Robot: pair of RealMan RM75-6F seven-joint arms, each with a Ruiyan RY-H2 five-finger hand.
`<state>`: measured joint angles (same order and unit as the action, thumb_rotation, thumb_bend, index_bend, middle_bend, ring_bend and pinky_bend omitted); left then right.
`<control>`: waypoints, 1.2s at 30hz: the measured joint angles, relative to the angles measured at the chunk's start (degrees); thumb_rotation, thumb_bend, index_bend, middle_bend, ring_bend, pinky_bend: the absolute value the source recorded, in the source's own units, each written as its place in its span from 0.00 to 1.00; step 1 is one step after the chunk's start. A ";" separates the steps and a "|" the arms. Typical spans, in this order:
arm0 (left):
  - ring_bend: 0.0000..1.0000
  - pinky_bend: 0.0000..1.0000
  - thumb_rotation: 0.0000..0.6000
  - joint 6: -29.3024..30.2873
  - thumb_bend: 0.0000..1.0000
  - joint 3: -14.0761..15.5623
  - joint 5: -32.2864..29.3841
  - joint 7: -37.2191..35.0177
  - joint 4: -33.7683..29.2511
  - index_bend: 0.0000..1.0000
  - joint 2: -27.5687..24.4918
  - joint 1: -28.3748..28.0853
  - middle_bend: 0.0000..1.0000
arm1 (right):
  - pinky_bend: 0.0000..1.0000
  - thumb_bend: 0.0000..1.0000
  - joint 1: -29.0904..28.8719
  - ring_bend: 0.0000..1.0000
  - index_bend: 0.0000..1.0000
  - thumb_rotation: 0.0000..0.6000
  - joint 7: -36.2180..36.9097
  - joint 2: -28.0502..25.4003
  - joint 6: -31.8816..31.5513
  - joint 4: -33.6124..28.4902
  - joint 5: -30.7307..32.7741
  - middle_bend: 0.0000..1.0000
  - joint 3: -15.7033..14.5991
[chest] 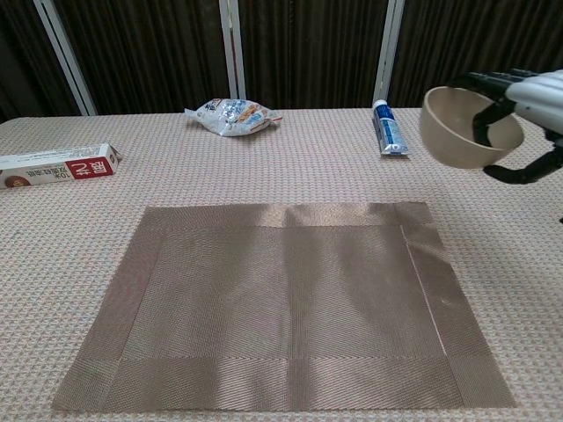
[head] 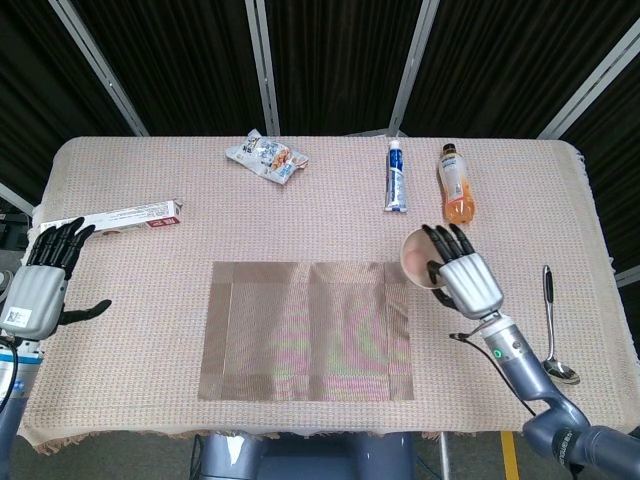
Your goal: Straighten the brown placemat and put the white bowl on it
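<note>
Right hand [head: 468,282] grips the white bowl [chest: 459,128] by its rim, lifted just beyond the brown placemat's [head: 308,330] right edge; fingers hide part of the rim. Left hand [head: 42,287], well left of the placemat, is spread, holding nothing.

Dark curtains [head: 330,60] behind a cloth-covered table [head: 520,200].

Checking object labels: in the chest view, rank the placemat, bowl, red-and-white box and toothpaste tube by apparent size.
1. brown placemat
2. red-and-white box and white bowl: too alike to rank, and the bowl is raised nearer the camera
3. toothpaste tube
</note>
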<state>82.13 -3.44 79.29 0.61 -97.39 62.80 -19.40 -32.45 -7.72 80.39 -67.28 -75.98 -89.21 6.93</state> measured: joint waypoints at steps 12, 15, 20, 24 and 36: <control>0.00 0.00 1.00 -2.41 0.00 -1.11 -2.49 -1.78 2.31 0.00 0.03 0.07 0.00 | 0.00 0.42 -12.03 0.00 0.81 1.00 -10.79 1.18 18.59 -7.72 -0.20 0.00 0.83; 0.00 0.00 1.00 -3.03 0.00 -1.29 -2.91 -2.22 2.83 0.00 0.05 0.10 0.00 | 0.00 0.42 -14.39 0.00 0.81 1.00 -14.00 4.10 22.11 -7.75 1.60 0.00 1.25; 0.00 0.00 1.00 -3.74 0.00 -1.64 -3.29 -2.87 3.48 0.00 0.06 0.26 0.00 | 0.00 0.42 -16.39 0.00 0.81 1.00 -18.22 8.58 24.44 -7.11 4.52 0.00 1.61; 0.00 0.00 1.00 -3.92 0.00 -1.80 -3.21 -2.98 3.58 0.00 0.07 0.41 0.00 | 0.00 0.42 -16.83 0.00 0.81 1.00 -20.73 10.16 24.50 -7.32 5.83 0.00 1.51; 0.00 0.00 1.00 -3.91 0.00 -2.17 -2.08 -2.83 2.72 0.00 -0.02 0.92 0.00 | 0.00 0.00 -16.98 0.00 0.00 1.00 -25.89 11.71 23.00 -9.41 7.65 0.00 0.08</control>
<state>78.22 -5.61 77.21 -2.22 -94.67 62.78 -18.48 -49.44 -33.60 92.10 -44.28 -85.40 -81.55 7.00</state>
